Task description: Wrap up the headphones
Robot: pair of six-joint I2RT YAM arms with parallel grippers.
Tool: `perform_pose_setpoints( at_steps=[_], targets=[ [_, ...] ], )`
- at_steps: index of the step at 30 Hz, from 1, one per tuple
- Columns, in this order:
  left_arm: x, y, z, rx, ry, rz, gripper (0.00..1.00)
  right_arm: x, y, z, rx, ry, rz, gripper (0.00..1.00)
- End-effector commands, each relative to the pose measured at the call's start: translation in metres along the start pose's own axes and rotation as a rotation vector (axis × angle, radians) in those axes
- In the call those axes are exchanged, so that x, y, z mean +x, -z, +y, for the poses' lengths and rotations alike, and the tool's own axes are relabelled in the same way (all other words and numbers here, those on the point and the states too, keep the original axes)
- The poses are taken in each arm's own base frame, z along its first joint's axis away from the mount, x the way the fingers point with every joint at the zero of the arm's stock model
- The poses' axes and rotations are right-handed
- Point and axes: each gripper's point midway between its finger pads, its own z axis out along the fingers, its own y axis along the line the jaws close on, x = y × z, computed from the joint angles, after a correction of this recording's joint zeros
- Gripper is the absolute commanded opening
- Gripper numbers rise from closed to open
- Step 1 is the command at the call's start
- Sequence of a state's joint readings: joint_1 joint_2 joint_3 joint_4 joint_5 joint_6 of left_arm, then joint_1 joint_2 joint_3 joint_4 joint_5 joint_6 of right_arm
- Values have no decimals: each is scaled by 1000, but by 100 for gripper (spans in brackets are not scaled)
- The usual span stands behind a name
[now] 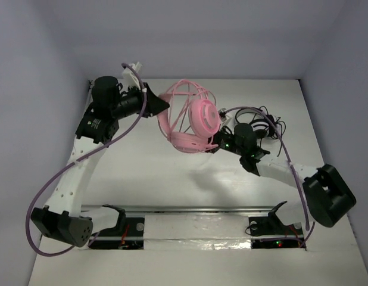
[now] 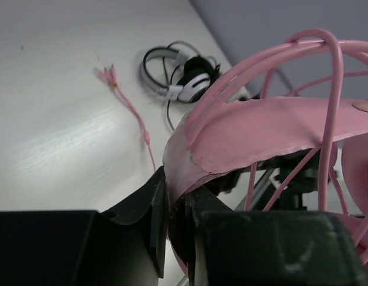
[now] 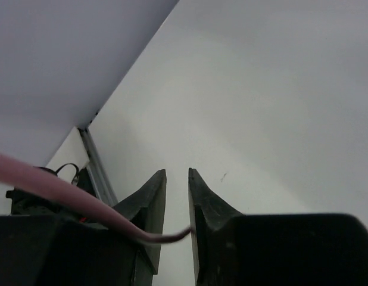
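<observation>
The headphones (image 1: 193,122) are held raised above the tabletop (image 1: 172,179), toward the middle of its far edge. The headband (image 2: 261,128) is clamped between the closed jaws of the left gripper (image 2: 175,190). The cable (image 3: 65,190) is looped around the headband, and its end is pinched in the nearly closed right gripper (image 3: 177,176), just beside one ear cup (image 1: 205,116).

Mounted on a silver rail (image 1: 196,210): left arm (image 1: 83,164) and right arm (image 1: 279,170), both white links between bulky black joint housings. Trailed by a purple cable (image 1: 44,193) left of the rail, another to its right. Tipped in matte black: left end effector (image 2: 175,208), right end effector (image 3: 177,173), with wedge-shaped fingers (image 3: 149,199).
</observation>
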State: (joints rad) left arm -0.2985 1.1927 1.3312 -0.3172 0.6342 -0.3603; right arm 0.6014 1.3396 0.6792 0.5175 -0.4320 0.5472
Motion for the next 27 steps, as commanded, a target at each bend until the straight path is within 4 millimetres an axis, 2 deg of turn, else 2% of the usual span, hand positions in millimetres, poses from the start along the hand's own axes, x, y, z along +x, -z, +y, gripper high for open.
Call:
perform_pose_setpoints(
  at_steps=[1, 2, 3, 5, 8, 12, 17, 21, 27],
  targets=[
    [-55, 19, -48, 146, 22, -127, 0, -17, -6, 17, -123, -2, -89, 29],
    [-67, 26, -56, 159, 14, -153, 0, -13, -9, 11, -109, -10, -80, 29],
    [-71, 27, -61, 172, 25, -158, 0, -16, -9, 14, -124, 1, -103, 30],
    [-83, 33, -63, 185, 34, -180, 0, -17, -11, 8, -113, 7, -126, 34],
    [-94, 39, -77, 241, 46, -192, 0, -25, -20, -3, -66, 49, -148, 35],
    [-111, 48, -89, 256, 44, -230, 0, -26, -32, -19, -10, 92, -135, 36],
    [-131, 55, -106, 292, 63, -253, 0, -12, -42, -40, 31, 101, -114, 40],
    [-138, 57, -110, 300, 72, -269, 0, -5, -48, -47, 36, 112, -107, 42],
    [-137, 57, -108, 296, 90, -279, 0, 4, -58, -55, 20, 114, -92, 44]
  ],
)
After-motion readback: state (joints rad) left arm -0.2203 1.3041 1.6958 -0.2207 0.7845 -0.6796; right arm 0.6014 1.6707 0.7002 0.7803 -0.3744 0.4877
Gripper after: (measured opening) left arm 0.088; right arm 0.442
